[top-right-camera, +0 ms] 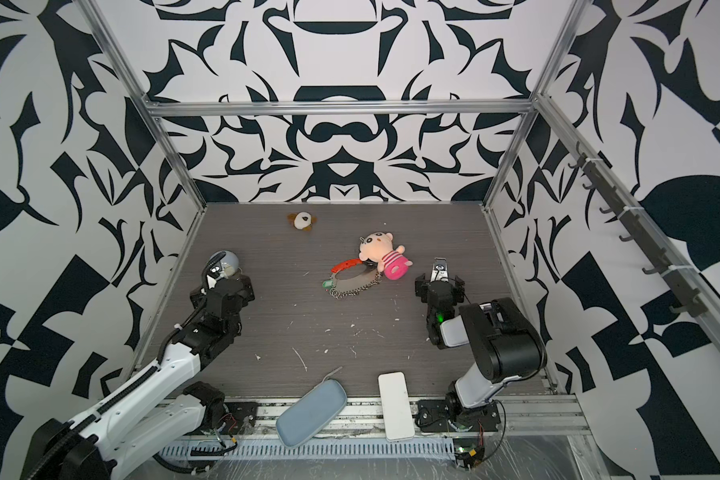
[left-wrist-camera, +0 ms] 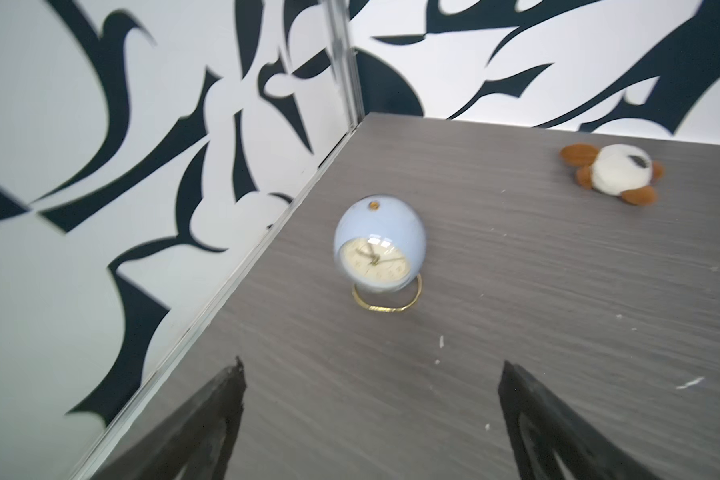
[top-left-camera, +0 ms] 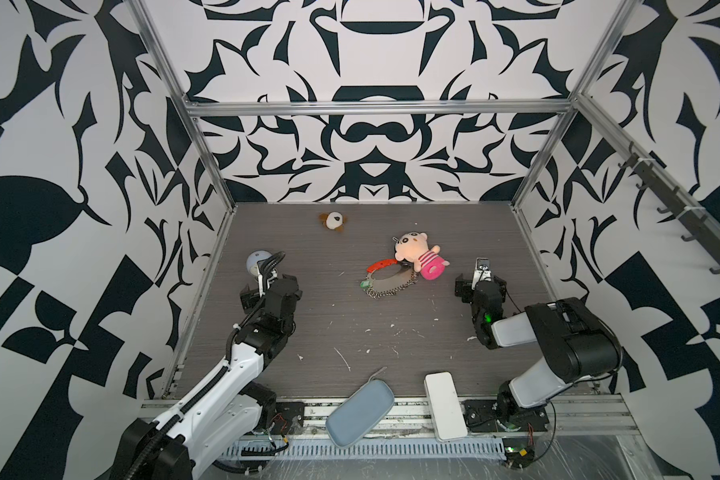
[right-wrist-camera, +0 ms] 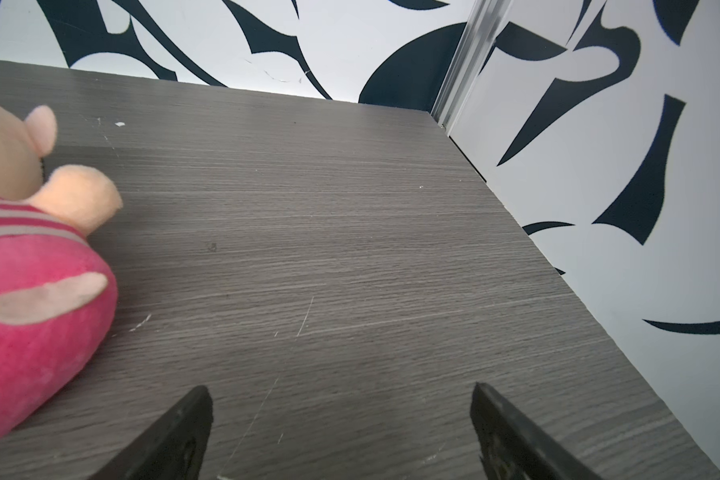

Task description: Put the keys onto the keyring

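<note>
The keyring (top-left-camera: 385, 277) lies mid-table in both top views, a loop with a red curved segment (top-right-camera: 347, 264) and a chain of silver rings. The keys (top-left-camera: 364, 284), a tiny green piece, rest at the loop's left end, touching it (top-right-camera: 328, 284). Whether they are strung on it I cannot tell. My left gripper (left-wrist-camera: 371, 368) is open and empty over bare table at the left, facing a clock. My right gripper (right-wrist-camera: 341, 392) is open and empty to the right of the pink plush doll (right-wrist-camera: 30, 299). Neither wrist view shows the keyring.
A round blue clock (left-wrist-camera: 379, 249) stands near the left wall. A small brown and white plush (top-left-camera: 333, 221) lies at the back. The pink doll (top-left-camera: 418, 253) rests against the keyring. A blue-grey case (top-left-camera: 360, 411) and a white box (top-left-camera: 445, 405) sit at the front edge.
</note>
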`<state>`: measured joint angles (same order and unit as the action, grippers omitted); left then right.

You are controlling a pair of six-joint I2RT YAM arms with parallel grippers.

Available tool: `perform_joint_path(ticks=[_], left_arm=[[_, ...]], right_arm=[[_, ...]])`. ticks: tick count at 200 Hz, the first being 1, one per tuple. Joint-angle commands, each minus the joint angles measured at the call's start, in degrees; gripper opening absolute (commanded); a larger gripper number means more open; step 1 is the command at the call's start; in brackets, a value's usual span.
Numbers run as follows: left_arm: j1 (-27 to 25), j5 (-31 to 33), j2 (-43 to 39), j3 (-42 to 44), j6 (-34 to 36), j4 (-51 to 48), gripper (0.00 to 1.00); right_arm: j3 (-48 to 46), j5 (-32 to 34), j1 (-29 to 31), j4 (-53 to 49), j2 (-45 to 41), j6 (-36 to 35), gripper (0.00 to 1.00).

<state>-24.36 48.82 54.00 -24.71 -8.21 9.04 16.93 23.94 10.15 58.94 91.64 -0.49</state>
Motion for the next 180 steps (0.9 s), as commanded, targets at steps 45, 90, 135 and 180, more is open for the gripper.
perform_joint_path(ticks=[45, 90, 135, 180], left_arm=[[20.9, -24.5, 14.4, 10.7, 5.1, 35.2, 0.99], [25.6, -33.0, 21.0, 9.9, 3.6, 41.8, 0.99], [26.1, -34.3, 36.9, 9.3, 2.9, 58.2, 0.99], [26.1, -31.0, 35.4, 4.3, 0.8, 45.5, 0.99]], right_arm=[[1.3, -0.4, -0.2, 1.0, -0.8, -0.6, 1.00], [1.3, -0.4, -0.1, 1.0, -0.9, -0.5, 1.00], [1.3, -0.4, -0.2, 0.9, -0.8, -0.5, 1.00], [1.3, -0.4, -0.2, 1.0, -0.8, -0.5, 1.00]])
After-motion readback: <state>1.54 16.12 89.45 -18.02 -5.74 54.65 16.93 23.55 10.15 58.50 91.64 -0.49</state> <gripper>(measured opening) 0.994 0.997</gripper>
